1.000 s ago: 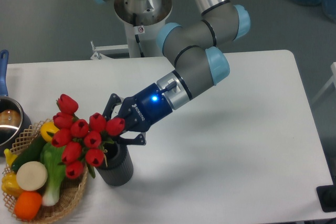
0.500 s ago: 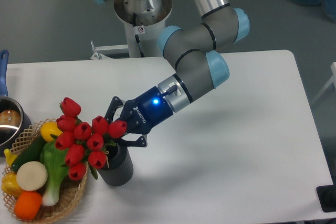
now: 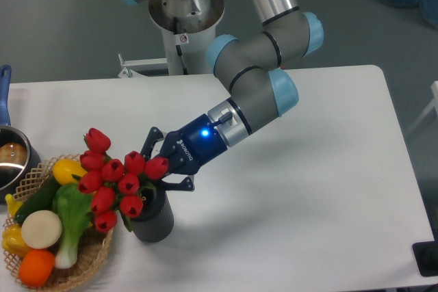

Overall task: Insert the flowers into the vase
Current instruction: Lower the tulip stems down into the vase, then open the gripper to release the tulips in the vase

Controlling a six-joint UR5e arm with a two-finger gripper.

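1. Basket (image 3: 92, 264): wicker, at the near left corner of the table; holds toy vegetables, unmoved over the last second; the lowest buds overhang its right rim

2. Vase (image 3: 154, 220): dark ribbed cylinder, upright just right of the basket, in the same spot as a second ago; its mouth is mostly hidden behind leaves and buds

3. Flowers (image 3: 113, 179): red tulip bunch, tilted, heads fanned out to the left over basket and vase, stem ends pointing down toward the vase mouth. Over the last second the bunch has slid down and to the right, so the heads now sit lower and closer over the vase. Whether the stems have entered the mouth cannot be told, since leaves cover it

4. Gripper (image 3: 159, 174): fingers (image 3: 179, 184) spread either side of the bunch at its right edge, apparently clamped on the stems; the contact itself is hidden behind the buds. It has moved with the bunch, down and slightly right

5. Table (image 3: 308, 203): white, carries all of the above

6. Pot (image 3: 10, 158): steel, blue handle, far left edge, partly out of view, unchanged

7. Reading of the change: insertion appears under way, not finished. The bunch is lowering toward the vase; the likely remainder is seating the stems deeper and letting go. Risk: the leaning heads may tip the bunch toward the basket once freed
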